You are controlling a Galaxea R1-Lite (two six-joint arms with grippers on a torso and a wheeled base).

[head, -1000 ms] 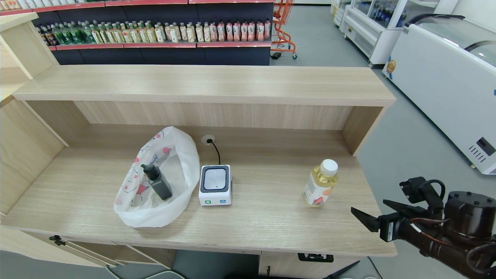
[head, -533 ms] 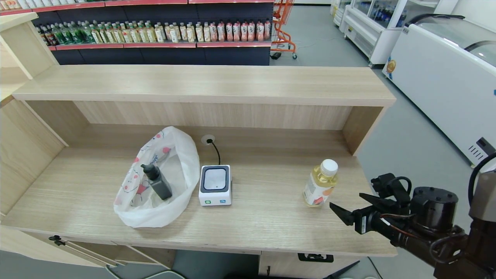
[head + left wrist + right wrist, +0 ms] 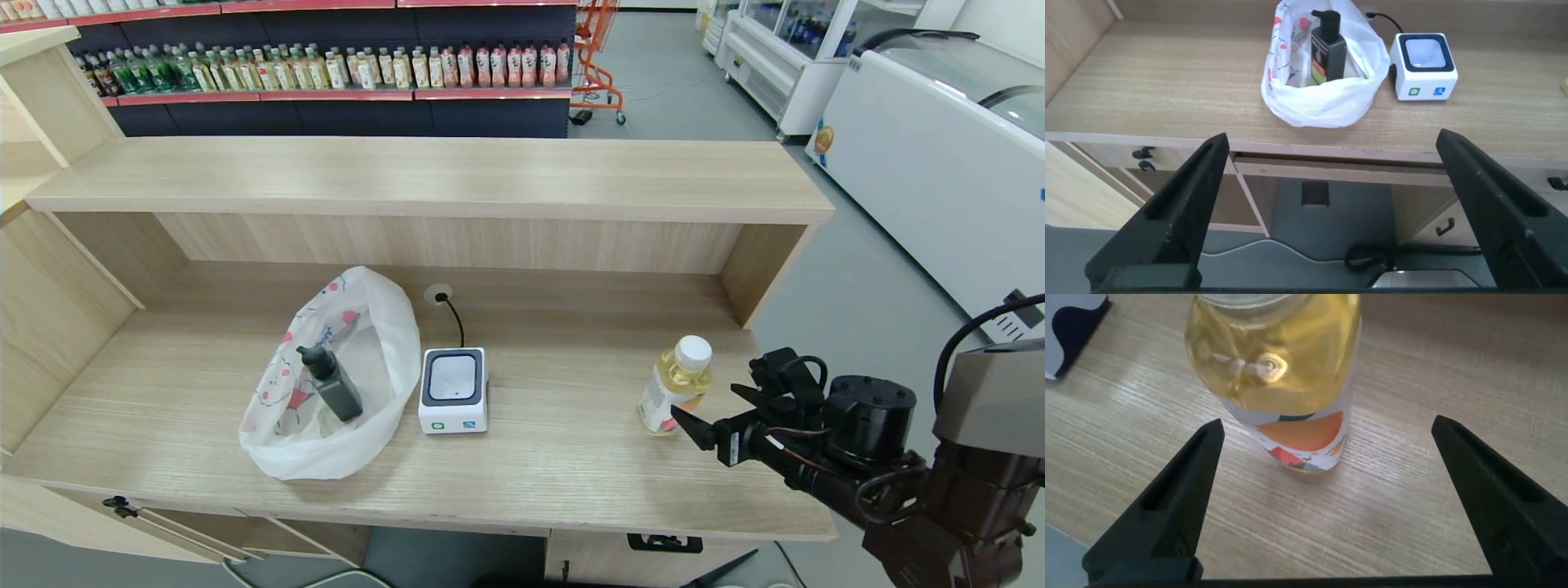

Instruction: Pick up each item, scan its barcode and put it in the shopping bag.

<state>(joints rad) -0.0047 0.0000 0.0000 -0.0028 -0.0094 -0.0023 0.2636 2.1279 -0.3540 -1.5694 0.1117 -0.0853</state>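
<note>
A clear bottle of yellow drink (image 3: 676, 386) with a white cap stands upright on the right part of the wooden counter (image 3: 563, 457); it looms close in the right wrist view (image 3: 1282, 384). My right gripper (image 3: 715, 411) is open just to its right, fingertips level with its lower half and not touching it. The white patterned shopping bag (image 3: 326, 380) lies open on the left with a dark pump bottle (image 3: 331, 384) inside. The white barcode scanner (image 3: 454, 389) sits between bag and drink. My left gripper (image 3: 1335, 208) hangs open high in front of the counter's front edge, facing the bag (image 3: 1319, 82).
A raised shelf (image 3: 424, 175) runs across the back of the counter, with side walls at both ends. The scanner's black cable (image 3: 453, 314) goes to a hole behind it. White freezers (image 3: 939, 163) stand to the right, store shelves behind.
My right gripper has moved left and forward over the counter's right edge, closing in on the drink bottle. Bag, scanner and bottle have stayed put.
</note>
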